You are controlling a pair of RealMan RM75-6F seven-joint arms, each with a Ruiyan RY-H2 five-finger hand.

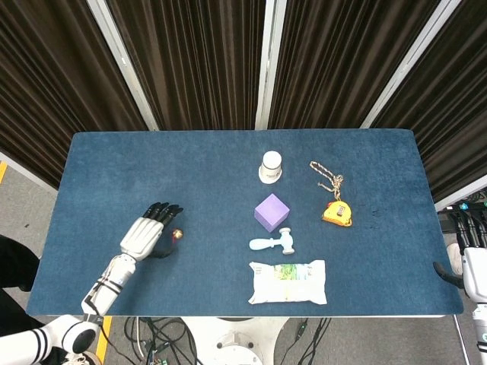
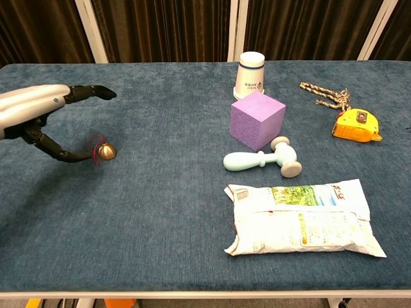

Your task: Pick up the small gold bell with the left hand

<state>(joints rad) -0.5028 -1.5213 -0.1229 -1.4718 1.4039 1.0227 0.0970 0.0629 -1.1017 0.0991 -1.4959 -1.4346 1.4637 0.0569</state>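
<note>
A blue cloth-covered desk point(image 1: 122, 167) carries several things, and the small gold bell point(image 2: 106, 151) sits alone on its left part, well apart from the rest, with a thin red cord point(image 2: 96, 142) looped beside it. The left hand point(image 2: 45, 119) hovers at the bell, holding nothing: its fingers point(image 2: 90, 92) reach out above and past the bell, while the thumb point(image 2: 67, 156) curls low with its tip just beside the bell on the cord side, so the hand is spread wide around it. In the head view the left hand point(image 1: 149, 231) covers the spot just left of the bell point(image 1: 178, 235). The right hand point(image 1: 473, 262) hovers at the far right edge of the desk, fingers apart, holding nothing. The step in hand appears to be closing on the bell. To do this well, the fingers should likely come down on the far side of the bell while the thumb stays low against the cloth, so the two meet on the round body and not on the cord. The bell is small, smooth and rounded, so it may roll or squirt out of a fast pinch; a slow, centred close seems safer. To the right, clear of this work, lie a white cup point(image 2: 250, 74), a purple cube point(image 2: 257, 120), a pale toy hammer point(image 2: 263, 160), a white packet point(image 2: 302, 218), a yellow tape measure point(image 2: 356, 125) and a braided cord point(image 2: 324, 95).
</note>
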